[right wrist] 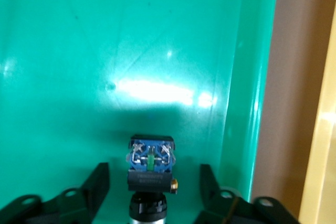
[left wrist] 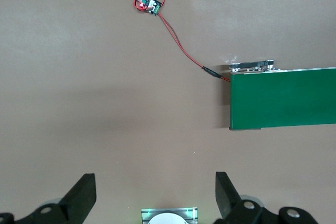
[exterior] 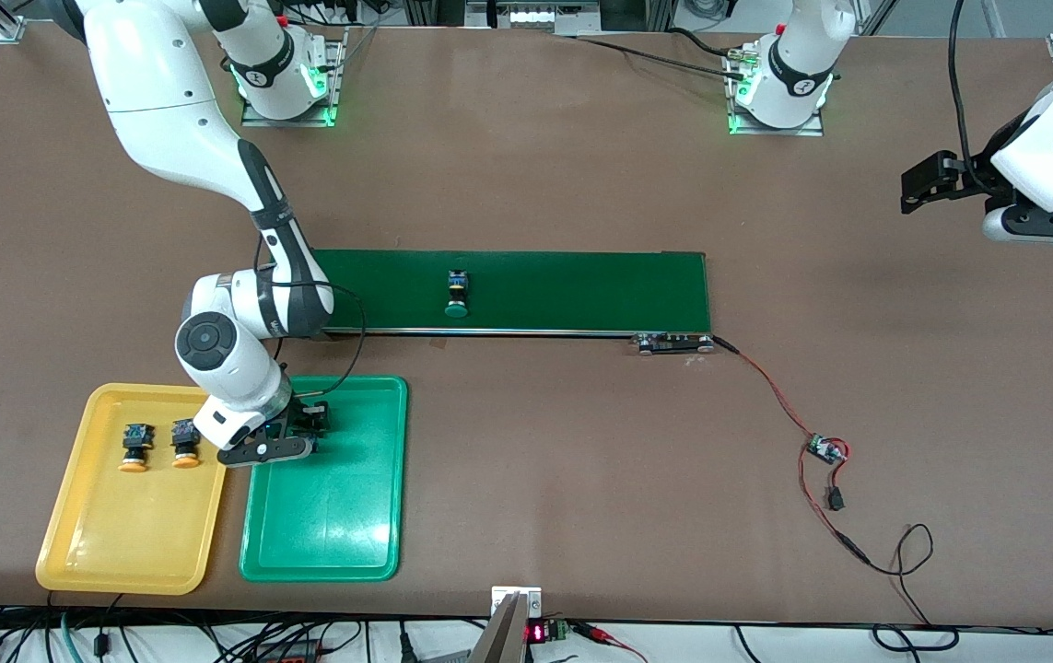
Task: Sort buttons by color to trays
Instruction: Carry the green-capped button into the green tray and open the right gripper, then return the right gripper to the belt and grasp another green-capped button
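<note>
Two yellow-orange buttons (exterior: 133,445) (exterior: 185,442) lie side by side in the yellow tray (exterior: 121,543). One green button (exterior: 458,293) lies on the dark green belt. My right gripper (exterior: 310,428) is low over the green tray (exterior: 323,525), at the end of it nearest the belt. In the right wrist view it (right wrist: 153,174) is open, with a black-and-blue button (right wrist: 151,166) resting on the tray floor (right wrist: 79,51) between the fingers (right wrist: 100,182), apart from both. My left gripper (exterior: 927,189) waits open and empty over bare table at the left arm's end; its wrist view (left wrist: 155,178) shows nothing between the fingers.
The long dark green belt (exterior: 581,290) crosses the middle of the table, with its motor end (exterior: 673,343) toward the left arm. A small circuit board (exterior: 826,449) with red and black wires lies nearer the front camera. The yellow tray's rim (right wrist: 323,129) runs close beside the green tray.
</note>
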`<state>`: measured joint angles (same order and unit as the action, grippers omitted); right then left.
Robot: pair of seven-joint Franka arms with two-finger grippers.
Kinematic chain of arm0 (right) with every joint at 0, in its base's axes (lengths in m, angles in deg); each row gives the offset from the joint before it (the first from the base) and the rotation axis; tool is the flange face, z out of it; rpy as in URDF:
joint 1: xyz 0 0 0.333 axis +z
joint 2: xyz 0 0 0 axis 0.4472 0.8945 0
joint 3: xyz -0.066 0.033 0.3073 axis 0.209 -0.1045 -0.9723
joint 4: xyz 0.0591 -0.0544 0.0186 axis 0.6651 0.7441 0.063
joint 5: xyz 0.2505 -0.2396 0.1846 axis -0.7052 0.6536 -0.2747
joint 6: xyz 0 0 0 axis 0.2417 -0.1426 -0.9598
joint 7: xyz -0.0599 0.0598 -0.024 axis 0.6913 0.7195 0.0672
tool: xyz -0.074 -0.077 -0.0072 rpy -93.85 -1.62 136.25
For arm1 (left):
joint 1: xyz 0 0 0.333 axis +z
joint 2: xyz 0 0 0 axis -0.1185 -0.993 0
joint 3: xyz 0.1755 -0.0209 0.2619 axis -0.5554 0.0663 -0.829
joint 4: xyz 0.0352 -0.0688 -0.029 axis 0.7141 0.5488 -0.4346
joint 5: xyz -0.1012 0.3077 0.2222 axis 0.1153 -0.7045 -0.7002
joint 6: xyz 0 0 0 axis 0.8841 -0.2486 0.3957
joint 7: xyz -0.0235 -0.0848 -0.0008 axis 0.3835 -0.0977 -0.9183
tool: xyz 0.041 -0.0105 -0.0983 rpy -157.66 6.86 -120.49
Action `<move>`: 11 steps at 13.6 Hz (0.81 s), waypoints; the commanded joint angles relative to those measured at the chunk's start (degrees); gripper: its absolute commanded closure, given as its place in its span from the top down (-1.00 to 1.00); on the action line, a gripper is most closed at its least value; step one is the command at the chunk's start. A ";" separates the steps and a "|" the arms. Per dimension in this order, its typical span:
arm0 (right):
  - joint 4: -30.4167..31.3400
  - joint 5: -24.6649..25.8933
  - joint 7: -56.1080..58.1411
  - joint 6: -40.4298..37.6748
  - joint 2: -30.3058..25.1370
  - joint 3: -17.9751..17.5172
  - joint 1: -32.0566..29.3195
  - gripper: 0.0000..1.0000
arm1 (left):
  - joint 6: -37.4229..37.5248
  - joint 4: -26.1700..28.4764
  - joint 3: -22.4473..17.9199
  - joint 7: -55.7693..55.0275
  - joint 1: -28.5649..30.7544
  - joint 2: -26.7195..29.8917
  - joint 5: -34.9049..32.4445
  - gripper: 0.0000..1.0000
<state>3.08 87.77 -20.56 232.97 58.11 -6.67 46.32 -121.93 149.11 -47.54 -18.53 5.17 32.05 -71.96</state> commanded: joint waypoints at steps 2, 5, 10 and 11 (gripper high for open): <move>0.04 -1.35 -1.90 -10.32 -5.91 -0.36 1.15 1.00 | 1.24 -1.52 0.16 0.69 -0.12 -0.32 -0.96 1.00; 2.75 -1.27 -7.81 -19.39 -11.71 -0.36 5.19 1.00 | 1.24 -1.52 0.16 0.69 -0.21 -0.32 -0.96 1.00; 8.03 -1.35 -16.85 -30.48 -18.75 -0.62 12.31 1.00 | 1.24 -1.52 0.16 0.69 -0.21 -0.32 -1.05 1.00; 8.65 -1.35 -19.13 -32.06 -19.45 -0.88 13.54 1.00 | 1.24 -1.52 0.16 0.69 -0.21 -0.32 -1.05 1.00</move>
<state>7.98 87.29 -35.96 202.87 41.97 -7.51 57.78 -121.92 149.08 -47.54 -18.53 5.16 32.05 -71.96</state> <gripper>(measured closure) 0.000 0.000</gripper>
